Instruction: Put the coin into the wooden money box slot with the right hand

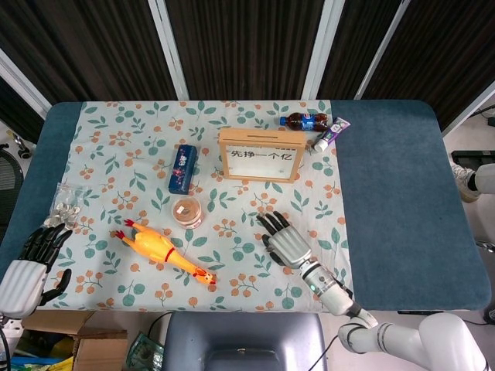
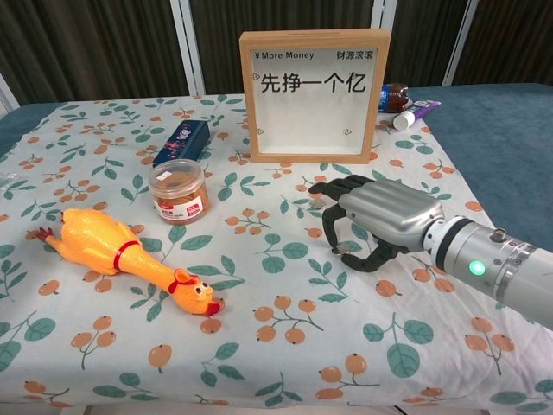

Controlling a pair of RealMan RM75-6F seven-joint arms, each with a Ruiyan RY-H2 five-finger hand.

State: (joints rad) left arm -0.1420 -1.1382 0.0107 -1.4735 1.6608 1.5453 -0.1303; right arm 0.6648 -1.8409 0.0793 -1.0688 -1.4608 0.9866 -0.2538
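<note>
The wooden money box (image 1: 259, 154) (image 2: 313, 95) stands upright at the back middle of the flowered cloth, its slot in the top edge (image 1: 259, 133). My right hand (image 1: 284, 240) (image 2: 376, 220) rests palm down in front of the box, fingers apart and arched toward the cloth. It holds nothing. A small grey coin (image 2: 343, 248) lies on the cloth by its thumb and fingertips. My left hand (image 1: 31, 267) hovers off the cloth at the table's front left corner, fingers apart and empty.
A yellow rubber chicken (image 1: 164, 251) (image 2: 130, 259) lies front left, with a small jar (image 1: 187, 210) (image 2: 177, 190) and a blue box (image 1: 182, 167) behind it. A cola bottle (image 1: 305, 121) and a tube (image 1: 331, 134) lie right of the money box. A clear bag of coins (image 1: 66, 205) sits far left.
</note>
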